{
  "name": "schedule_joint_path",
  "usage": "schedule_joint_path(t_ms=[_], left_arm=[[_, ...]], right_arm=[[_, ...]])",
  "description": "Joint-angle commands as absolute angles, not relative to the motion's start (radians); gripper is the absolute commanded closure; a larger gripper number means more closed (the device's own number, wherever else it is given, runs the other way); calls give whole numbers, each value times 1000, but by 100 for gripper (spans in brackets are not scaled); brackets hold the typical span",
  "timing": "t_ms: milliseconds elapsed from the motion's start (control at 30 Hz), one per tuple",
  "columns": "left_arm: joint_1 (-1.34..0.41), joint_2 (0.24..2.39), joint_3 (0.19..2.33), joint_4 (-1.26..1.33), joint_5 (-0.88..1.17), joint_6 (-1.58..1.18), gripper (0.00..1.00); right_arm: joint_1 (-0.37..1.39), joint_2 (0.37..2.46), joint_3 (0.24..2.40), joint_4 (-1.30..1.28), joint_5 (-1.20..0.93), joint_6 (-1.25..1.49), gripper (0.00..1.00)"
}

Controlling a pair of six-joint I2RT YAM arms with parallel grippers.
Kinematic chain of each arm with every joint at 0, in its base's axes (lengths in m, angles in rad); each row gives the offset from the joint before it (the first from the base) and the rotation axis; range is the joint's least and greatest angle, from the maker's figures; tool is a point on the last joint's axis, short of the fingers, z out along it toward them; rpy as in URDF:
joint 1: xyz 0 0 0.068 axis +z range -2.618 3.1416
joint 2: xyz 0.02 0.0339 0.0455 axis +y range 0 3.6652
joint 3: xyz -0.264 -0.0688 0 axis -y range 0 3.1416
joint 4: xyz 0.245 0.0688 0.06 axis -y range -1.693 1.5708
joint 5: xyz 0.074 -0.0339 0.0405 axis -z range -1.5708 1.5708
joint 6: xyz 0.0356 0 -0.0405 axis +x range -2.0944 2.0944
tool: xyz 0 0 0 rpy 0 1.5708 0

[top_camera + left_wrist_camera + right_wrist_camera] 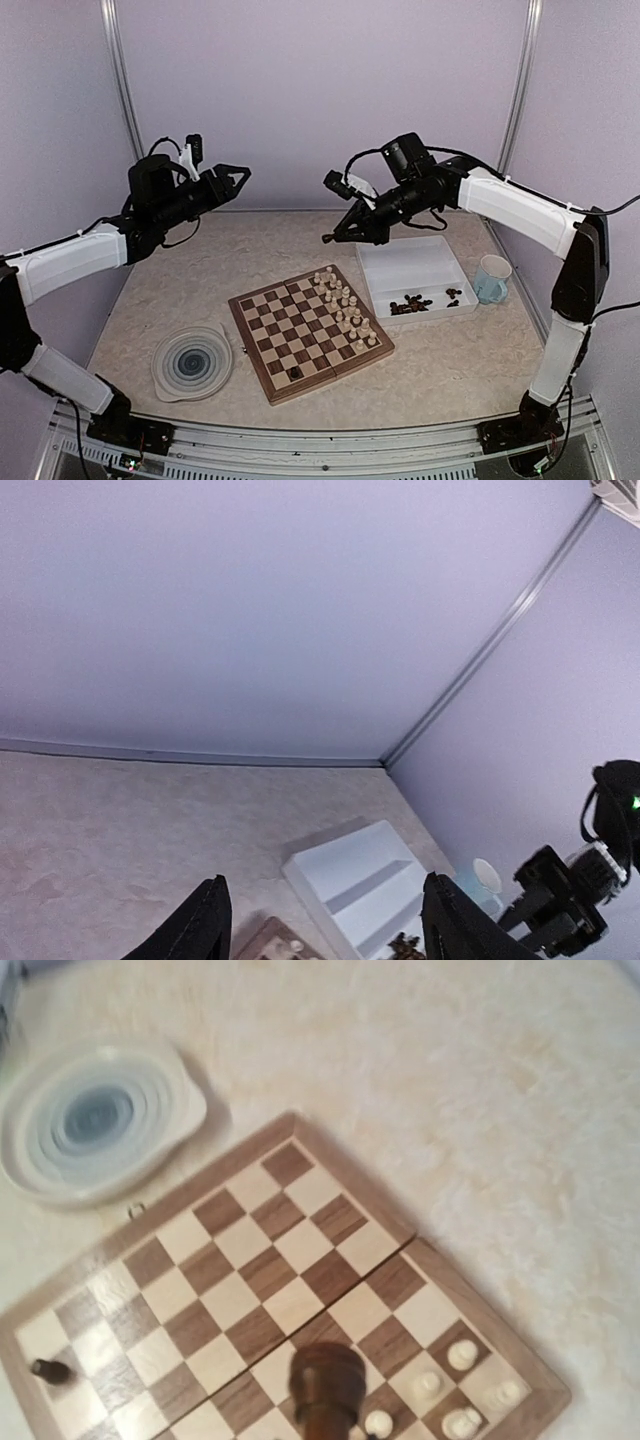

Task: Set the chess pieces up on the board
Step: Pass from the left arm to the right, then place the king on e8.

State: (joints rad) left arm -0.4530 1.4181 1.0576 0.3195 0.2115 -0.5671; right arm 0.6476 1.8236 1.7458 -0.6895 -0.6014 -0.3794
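The board (268,340) lies mid-table with cream chess pieces (345,305) in two rows along its right side and one dark piece (295,371) near its front edge. More dark pieces (425,301) lie in the white tray's near compartment. My right gripper (331,237) hovers high behind the board, shut on a dark brown piece (328,1388) that looms over the board (235,1260) in the right wrist view. My left gripper (241,176) is raised at the left, open and empty; its fingers (205,922) frame the far table.
A white two-compartment tray (415,262) sits right of the board, a pale blue mug (492,277) beyond it. A round blue-swirl plate (192,362) lies left of the board. Walls close the back and sides.
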Motion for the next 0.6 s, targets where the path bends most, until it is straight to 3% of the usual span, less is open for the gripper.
schedule_joint_path(t_ms=[0,233,567], left_arm=[[-330,1313,984,165,122,-492,35],[-168,1176,876,184,125,-450,34],[-153,1137,861,164,141,-405,34]], right_arm=[[742,1909,1834,-788,-415,-484,100],[887,2107,2017,-844,-311,-512,100],[1036,2271,2104,-829,-234,-545,100]])
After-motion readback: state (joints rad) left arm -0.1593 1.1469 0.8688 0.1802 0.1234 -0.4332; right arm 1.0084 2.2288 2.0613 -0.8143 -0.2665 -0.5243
